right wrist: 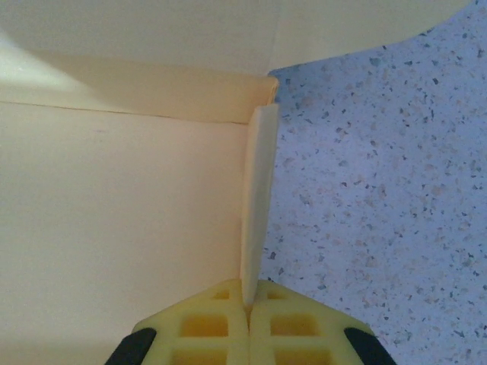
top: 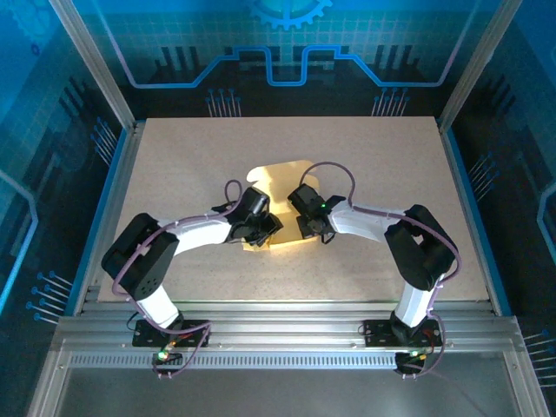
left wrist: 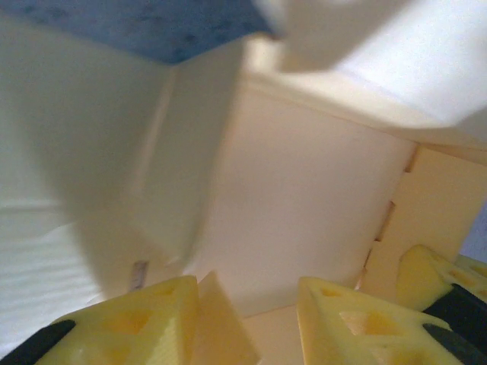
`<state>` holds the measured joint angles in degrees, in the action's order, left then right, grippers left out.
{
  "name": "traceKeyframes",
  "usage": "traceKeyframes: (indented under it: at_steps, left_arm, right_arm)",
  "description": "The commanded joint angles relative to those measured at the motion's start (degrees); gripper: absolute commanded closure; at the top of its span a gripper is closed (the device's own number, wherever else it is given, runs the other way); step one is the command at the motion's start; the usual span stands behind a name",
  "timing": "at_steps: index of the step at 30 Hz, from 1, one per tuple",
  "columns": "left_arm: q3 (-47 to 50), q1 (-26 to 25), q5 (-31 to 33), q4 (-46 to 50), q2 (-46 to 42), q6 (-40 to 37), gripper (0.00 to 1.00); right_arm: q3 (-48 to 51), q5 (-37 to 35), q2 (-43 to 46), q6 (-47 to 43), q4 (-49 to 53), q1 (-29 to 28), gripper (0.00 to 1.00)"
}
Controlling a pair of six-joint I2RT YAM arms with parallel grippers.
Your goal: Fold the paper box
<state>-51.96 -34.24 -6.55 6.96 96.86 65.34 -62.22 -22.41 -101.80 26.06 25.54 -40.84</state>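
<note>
At the near edge: the bases of the two arms sit bolted on a ribbed metal rail (top: 278,337), one to the left and one to the right.
Arms: both reach away from the rail and bend inward, their wrists almost meeting over the middle of the speckled table (top: 174,165).
Left gripper (left wrist: 245,287): the yellow fingers stand apart. A loose flap of card rises in the gap, close against the left-hand finger (left wrist: 144,319), and the jaws are not closed on it.
Right gripper (right wrist: 249,287): the fingers are pressed together on a thin upright side wall of card, which is nipped between the tips.
Paper box (top: 280,176): it is pale yellow, sits in the middle of the table and is partly folded. Its near part lies under both grippers. A rounded flap lies beyond them towards the far side, and creased walls stand up around a flat floor panel.
Far side: a blue patterned wall panel (top: 278,52) closes off the table.
</note>
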Motion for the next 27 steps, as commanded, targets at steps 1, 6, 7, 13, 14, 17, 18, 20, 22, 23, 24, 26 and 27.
traceKeyframes:
  at_steps: [1,6,7,13,14,17,18,20,22,23,24,26,27]
  left_arm:
    - [-3.7,0.1,-4.5,3.0,2.2,-7.8,0.63]
    - [-7.0,0.3,-11.4,4.6,5.8,-12.4,0.65]
    - [-7.4,0.5,-13.0,5.1,6.6,-12.9,0.65]
    - [-4.6,1.9,-22.0,0.6,7.5,-9.3,0.68]
    - [-4.2,1.9,-22.5,-0.3,7.3,-8.8,0.68]
    - [-4.6,2.0,-20.9,-0.1,5.7,-9.8,0.67]
    - [-5.6,2.1,-19.7,1.4,4.9,-11.0,0.66]
    - [-8.0,2.3,-16.4,5.6,2.9,-13.9,0.64]
    - [-10.0,2.2,-11.5,10.8,0.1,-17.0,0.61]
    - [-10.2,2.3,-9.7,12.2,-1.2,-18.0,0.58]
    - [-10.0,2.4,-7.9,13.3,-3.0,-18.7,0.56]
    - [-8.8,2.7,-4.9,14.2,-6.7,-19.6,0.51]
    - [-7.6,2.8,-2.7,14.5,-9.1,-20.2,0.48]
  right_arm:
    - [1.4,0.3,-2.6,-2.9,5.8,-0.5,0.95]
    - [0.1,-0.2,-3.2,-3.9,6.5,-0.5,0.95]
    - [0.1,-0.2,-3.3,-3.8,6.5,-0.4,0.95]
    - [0.6,2.2,-3.3,-1.4,5.8,1.2,0.95]
    - [0.8,2.7,-3.2,-1.1,5.5,1.4,0.95]
    - [1.1,3.4,-3.1,-0.5,4.9,1.7,0.95]
    - [1.1,3.4,-3.1,-0.5,4.9,1.7,0.95]
    - [0.9,3.0,-3.1,-0.3,5.3,1.8,0.95]
    - [1.0,2.8,-2.8,0.2,5.4,2.0,0.95]
    - [1.2,2.9,-2.5,0.5,5.2,2.0,0.95]
    - [1.5,3.1,-2.1,0.8,4.9,2.2,0.95]
    - [2.0,4.2,-1.5,1.2,3.9,2.8,0.95]
    - [2.2,5.2,-1.2,1.4,3.4,3.3,0.95]
